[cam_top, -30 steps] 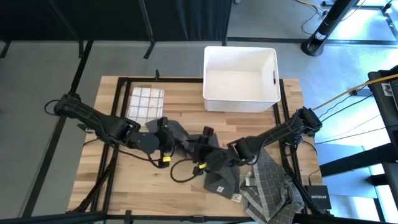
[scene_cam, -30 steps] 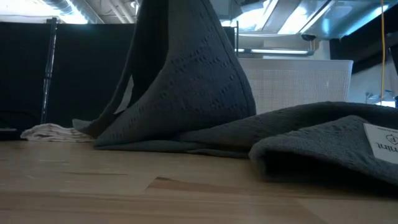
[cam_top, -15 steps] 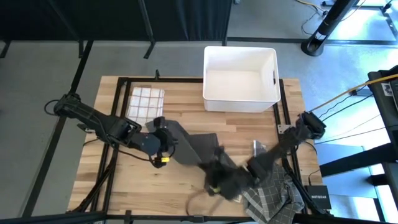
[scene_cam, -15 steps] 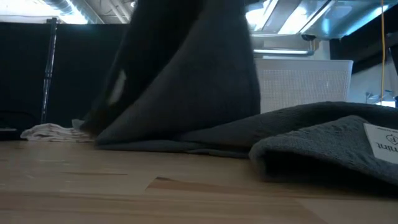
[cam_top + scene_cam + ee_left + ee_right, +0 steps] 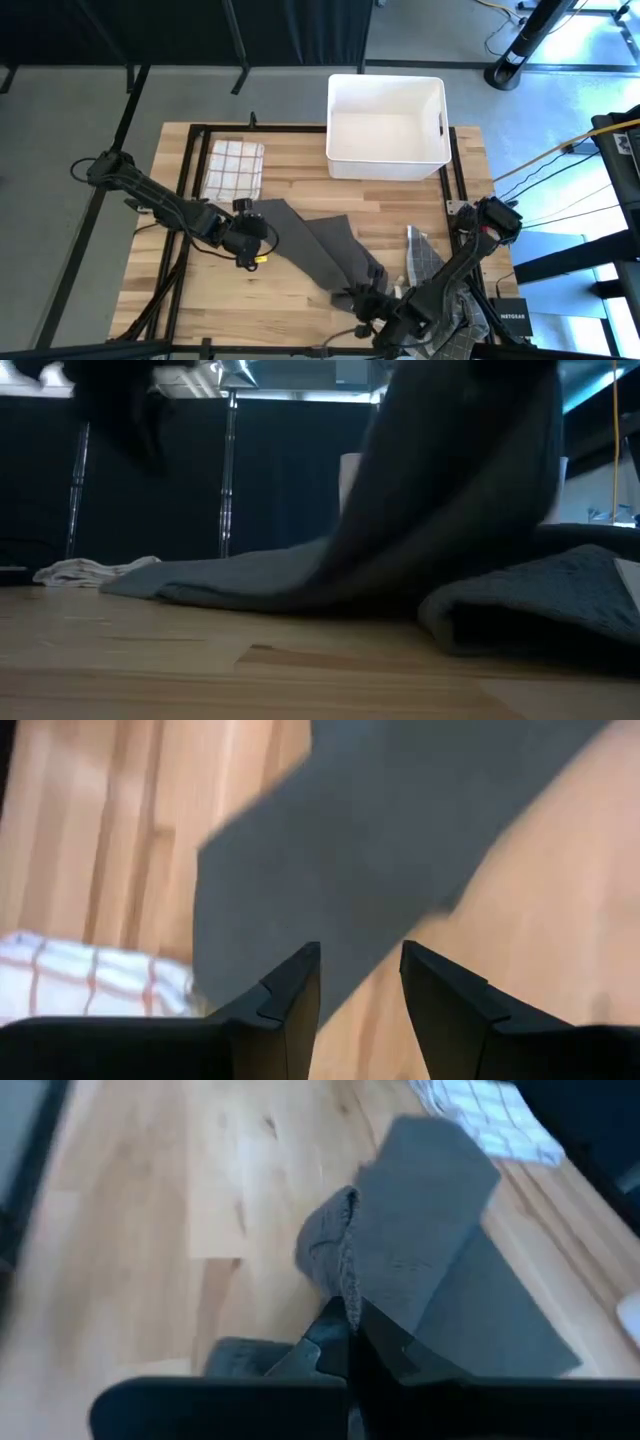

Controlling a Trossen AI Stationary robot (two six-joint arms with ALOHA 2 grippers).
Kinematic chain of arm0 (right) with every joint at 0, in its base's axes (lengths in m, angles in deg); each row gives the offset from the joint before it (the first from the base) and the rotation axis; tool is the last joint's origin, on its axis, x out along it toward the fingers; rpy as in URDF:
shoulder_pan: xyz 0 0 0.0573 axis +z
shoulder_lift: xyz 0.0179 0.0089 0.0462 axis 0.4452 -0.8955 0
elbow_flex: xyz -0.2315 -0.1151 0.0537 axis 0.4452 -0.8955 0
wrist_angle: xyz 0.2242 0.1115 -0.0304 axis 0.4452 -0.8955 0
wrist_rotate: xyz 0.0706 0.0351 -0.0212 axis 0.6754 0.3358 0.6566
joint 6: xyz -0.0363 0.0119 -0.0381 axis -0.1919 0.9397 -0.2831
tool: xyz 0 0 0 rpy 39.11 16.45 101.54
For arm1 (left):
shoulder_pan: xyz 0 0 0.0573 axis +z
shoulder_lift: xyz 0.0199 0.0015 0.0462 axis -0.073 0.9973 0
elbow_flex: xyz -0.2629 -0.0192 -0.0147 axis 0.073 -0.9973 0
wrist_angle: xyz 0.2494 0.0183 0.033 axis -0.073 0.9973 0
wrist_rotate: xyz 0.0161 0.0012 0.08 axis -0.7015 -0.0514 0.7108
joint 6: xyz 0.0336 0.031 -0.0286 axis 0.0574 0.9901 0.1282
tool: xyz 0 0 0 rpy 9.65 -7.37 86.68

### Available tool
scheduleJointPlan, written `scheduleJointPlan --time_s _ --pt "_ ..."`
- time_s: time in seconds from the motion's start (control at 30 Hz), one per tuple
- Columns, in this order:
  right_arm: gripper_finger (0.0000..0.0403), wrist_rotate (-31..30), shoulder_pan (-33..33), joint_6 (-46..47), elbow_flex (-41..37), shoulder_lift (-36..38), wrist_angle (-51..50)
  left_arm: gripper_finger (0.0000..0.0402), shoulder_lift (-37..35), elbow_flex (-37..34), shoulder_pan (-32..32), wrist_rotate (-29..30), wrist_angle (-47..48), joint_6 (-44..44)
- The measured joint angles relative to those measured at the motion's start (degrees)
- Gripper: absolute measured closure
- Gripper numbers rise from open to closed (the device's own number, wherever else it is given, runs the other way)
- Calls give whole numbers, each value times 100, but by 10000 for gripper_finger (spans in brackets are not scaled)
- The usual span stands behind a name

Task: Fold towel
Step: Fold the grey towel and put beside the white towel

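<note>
Right end effector (image 5: 362, 298) moved nearer, one grey towel (image 5: 322, 247)

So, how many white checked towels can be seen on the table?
1: a folded white checked towel lies at the table's far left, left of the white bin. The checked cloths near the right edge are grey; more could hide beneath.

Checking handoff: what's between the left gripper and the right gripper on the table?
High view: the dark grey towel stretches across between them. The left gripper is open at its far corner; the right gripper is shut on the near end.
</note>
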Motion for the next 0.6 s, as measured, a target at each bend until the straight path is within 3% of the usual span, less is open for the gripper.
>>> scheduleJointPlan --time_s 0.33,0.6 --pt "398 610 -121 511 -125 -387 49 276 148 -1139 160 -128 -15 -51" --pt "399 783 -114 871 -125 -421 52 277 1025 -1241 675 -629 -268 1113"
